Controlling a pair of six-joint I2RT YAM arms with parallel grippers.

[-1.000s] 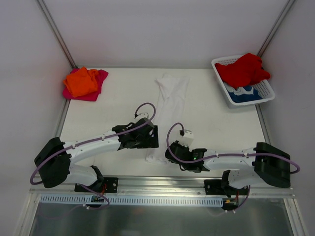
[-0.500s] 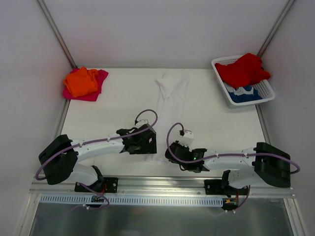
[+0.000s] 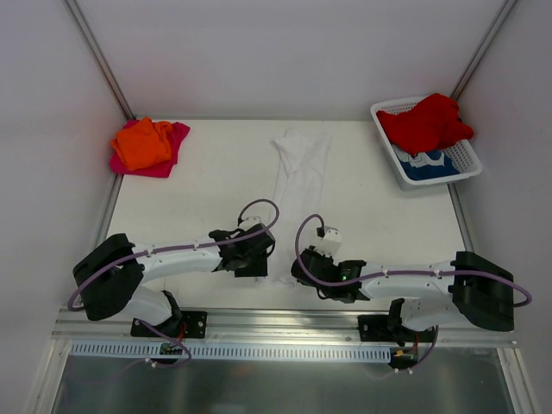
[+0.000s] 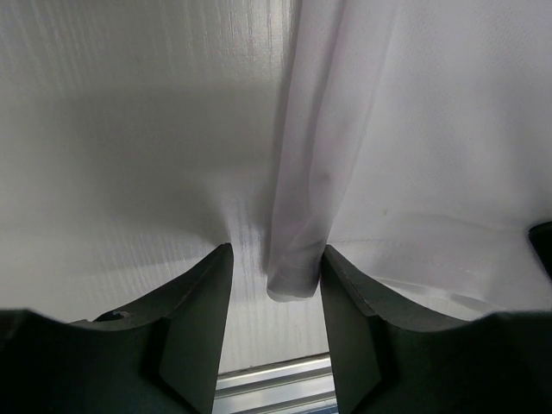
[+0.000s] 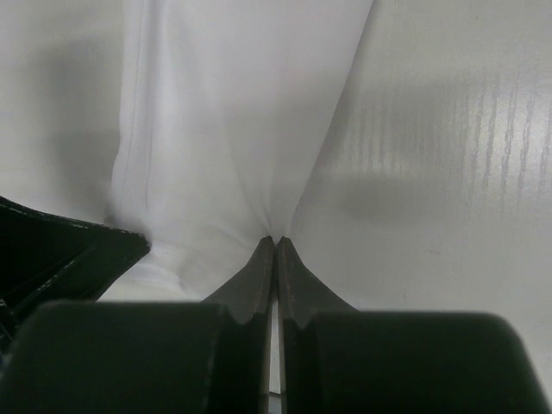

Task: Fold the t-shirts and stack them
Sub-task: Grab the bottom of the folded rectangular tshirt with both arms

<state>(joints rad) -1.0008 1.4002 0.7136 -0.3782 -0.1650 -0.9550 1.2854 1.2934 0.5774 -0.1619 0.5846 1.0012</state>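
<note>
On the table (image 3: 198,194), a white shirt (image 3: 299,168) folded into a long strip runs from upper centre to lower centre. At its near end the right gripper (image 5: 274,250) is clenched on the hem. The left gripper (image 4: 274,289) is spread, with the strip's rolled edge between its fingers. The step looks like taking hold of the near end; next the left should close, then both carry the end toward the far one.

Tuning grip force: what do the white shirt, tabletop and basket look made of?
White t-shirt: thin matte cloth, probably cotton knit; it drapes in soft folds and puckers. Table: hard white sheet, semi-gloss, with fine ribbing and glare streaks; maybe corrugated plastic. Basket: rigid white plastic, judging by its moulded mesh walls.
</note>
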